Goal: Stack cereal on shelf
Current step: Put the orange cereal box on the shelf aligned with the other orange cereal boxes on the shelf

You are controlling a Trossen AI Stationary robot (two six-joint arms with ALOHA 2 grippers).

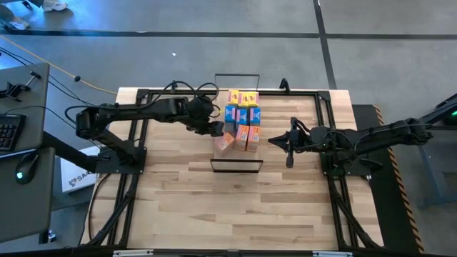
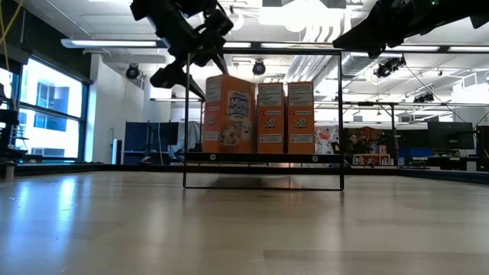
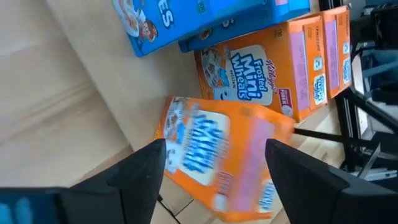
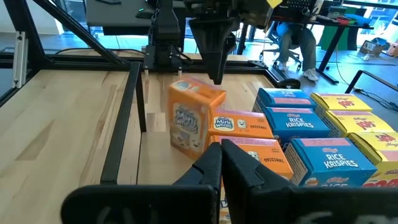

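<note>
Several small cereal boxes point(image 1: 244, 118) in orange, blue and yellow stand in rows on the light-wood shelf point(image 1: 235, 158), which has black wire loops at both short ends. One orange Mini Wheats box point(image 4: 189, 118) stands slightly tilted at the near left corner of the group, its bottom on the board. My left gripper point(image 1: 216, 128) hangs open just above it, and its fingers point(image 3: 149, 168) straddle the box point(image 3: 217, 155). My right gripper point(image 4: 222, 146) is shut and hovers right of the boxes point(image 1: 271, 140). My left gripper comes at the tilted orange box's top point(image 4: 208, 87) from above, with its open fingers on either side. I cannot tell whether a fingertip point(image 4: 217, 74) touches the box. The box rests on the shelf board.
The table's black rails point(image 1: 143, 128) run along both sides and across the far edge. Bare plank tabletop point(image 1: 235, 207) lies near of the shelf. A desk with a keyboard point(image 1: 11, 132) stands to the left. A seated person point(image 4: 298, 43) shows in the room beyond.
</note>
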